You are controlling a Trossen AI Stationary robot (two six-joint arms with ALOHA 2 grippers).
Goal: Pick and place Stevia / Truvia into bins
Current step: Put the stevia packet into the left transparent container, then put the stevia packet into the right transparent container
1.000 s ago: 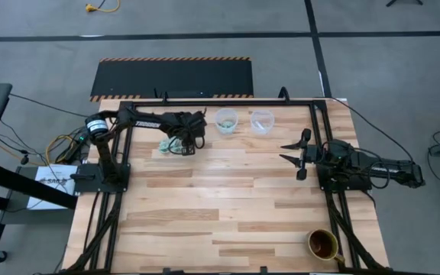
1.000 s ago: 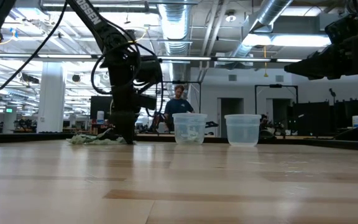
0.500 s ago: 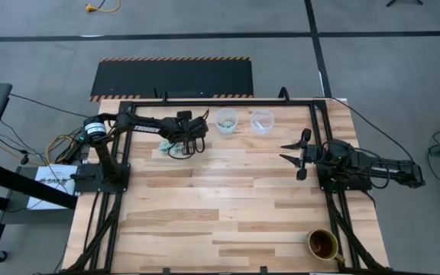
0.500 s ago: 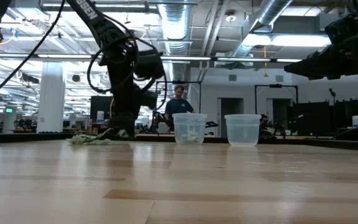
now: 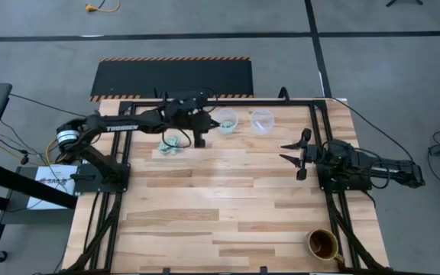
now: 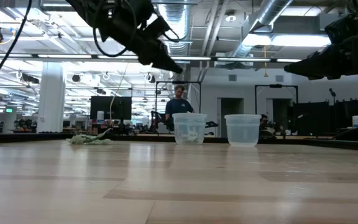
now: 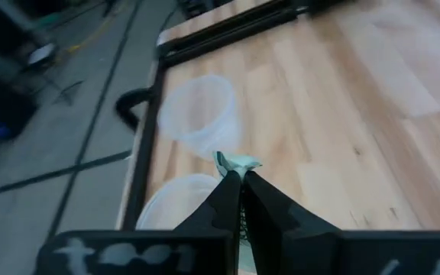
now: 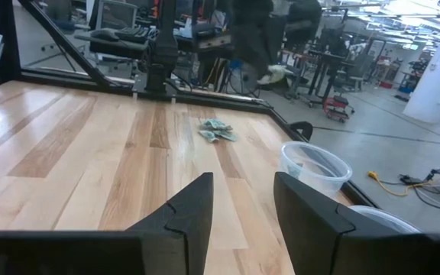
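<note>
I have the left hand [image 7: 240, 174] pinched tight on one sweetener packet [image 7: 237, 161], raised above the surface [image 5: 228, 198] beside the two clear cups [image 5: 226, 120]. The other packets [image 5: 173, 143] lie heaped nearby. My right hand [image 5: 295, 156] waits apart, fingers spread, holding nothing.

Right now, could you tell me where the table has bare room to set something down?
The wide middle and near boards are bare, bordered by the brown cup at the near right corner. The far edge is crowded: packet pile, two clear cups, and the left pincer holding a packet.
</note>
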